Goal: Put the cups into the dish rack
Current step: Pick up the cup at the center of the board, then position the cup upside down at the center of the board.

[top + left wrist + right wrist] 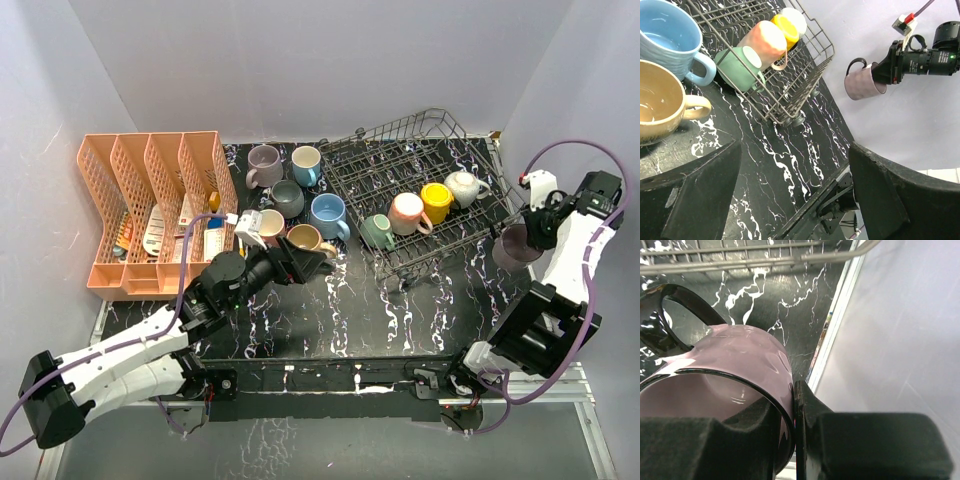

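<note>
Now my right end effector (787,400) is pinched narrow on the rim of a glossy mauve ceramic mug (735,360), one finger inside the bowl and one outside against the wall. The mug hangs in the air with its dark handle on the side away from my fingers. Just beyond it runs the end rail of the large dark grey wire dish rack (400,160). Left of this end effector, three mugs lie on their sides in the rack: a green mug (377,231), a salmon pink mug (407,212) and a yellow mug (436,200), next to a white teapot (463,185).

My left end effector (795,147) stands wide, nothing between its fingers, well above the black white-veined desk (330,320). Just ahead and to its left stands a tan mug (660,100), upright, with a ribbed blue mug (665,35) right behind that. Farther left sits an orange plastic divided organiser (150,210).
</note>
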`<state>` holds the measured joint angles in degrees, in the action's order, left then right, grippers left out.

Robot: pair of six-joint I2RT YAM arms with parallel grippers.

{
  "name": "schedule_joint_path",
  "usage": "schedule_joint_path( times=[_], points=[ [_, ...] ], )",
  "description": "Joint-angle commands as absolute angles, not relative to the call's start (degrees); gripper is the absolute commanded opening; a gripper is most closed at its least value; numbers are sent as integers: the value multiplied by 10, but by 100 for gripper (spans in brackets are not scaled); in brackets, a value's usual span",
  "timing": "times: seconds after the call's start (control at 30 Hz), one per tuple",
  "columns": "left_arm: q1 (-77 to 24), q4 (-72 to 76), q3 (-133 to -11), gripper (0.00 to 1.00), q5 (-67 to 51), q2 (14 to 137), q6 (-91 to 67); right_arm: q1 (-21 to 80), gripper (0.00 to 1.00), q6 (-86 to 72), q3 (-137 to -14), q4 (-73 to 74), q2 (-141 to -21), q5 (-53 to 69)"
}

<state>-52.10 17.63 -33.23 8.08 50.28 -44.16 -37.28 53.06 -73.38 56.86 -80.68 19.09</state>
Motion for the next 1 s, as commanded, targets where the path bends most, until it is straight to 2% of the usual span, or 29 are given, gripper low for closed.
schedule_joint_path(
  times=[0.0, 0.3, 0.6, 0.97],
  points=[
    [-521, 207, -322, 84, 78, 475, -454, -374, 8, 542, -814, 625, -786, 264],
    [-521, 232, -311, 84, 65, 463, -442, -342, 8, 540, -879, 705, -797, 399],
    [-521, 272, -302, 88, 19, 440, -377, -188, 8, 460, -861, 693, -775, 482],
    [-521, 349, -294, 92, -29, 442, -326, -75, 8, 414, -809, 688, -796, 653]
  ],
)
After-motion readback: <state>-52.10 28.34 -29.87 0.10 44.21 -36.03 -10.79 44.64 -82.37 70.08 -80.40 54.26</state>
